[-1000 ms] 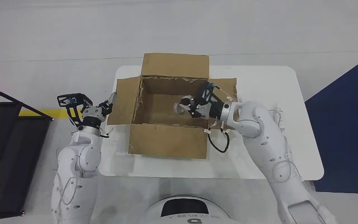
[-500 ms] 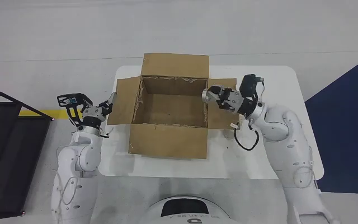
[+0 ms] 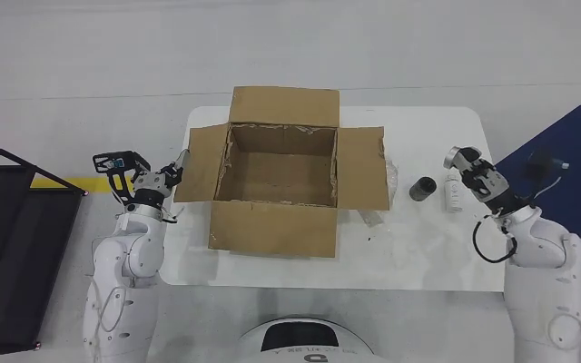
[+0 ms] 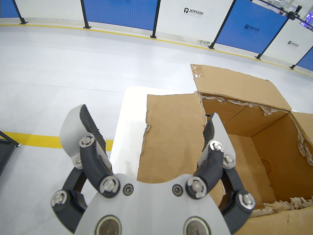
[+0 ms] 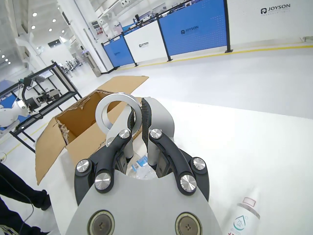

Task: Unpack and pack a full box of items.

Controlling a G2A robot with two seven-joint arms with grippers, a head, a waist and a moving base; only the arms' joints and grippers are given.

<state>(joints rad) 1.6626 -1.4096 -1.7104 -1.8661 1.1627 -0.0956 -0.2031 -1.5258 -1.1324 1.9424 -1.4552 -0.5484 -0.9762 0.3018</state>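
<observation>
Top camera looks down; both wrist cameras face the box (image 3: 272, 229)

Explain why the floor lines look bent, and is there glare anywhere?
Left wrist view: a wide lens bows the yellow floor line; tape on the box glints. Right wrist view: ceiling lights glare brightly. Top view: table edges stay straight, shadows soft.

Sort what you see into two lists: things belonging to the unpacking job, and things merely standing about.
Job: cardboard box; metal ring in the right gripper; dark cylinder and white bottle on the table; left gripper, jaws open.
Standing about: black rack; blue and white partition panels.
</observation>
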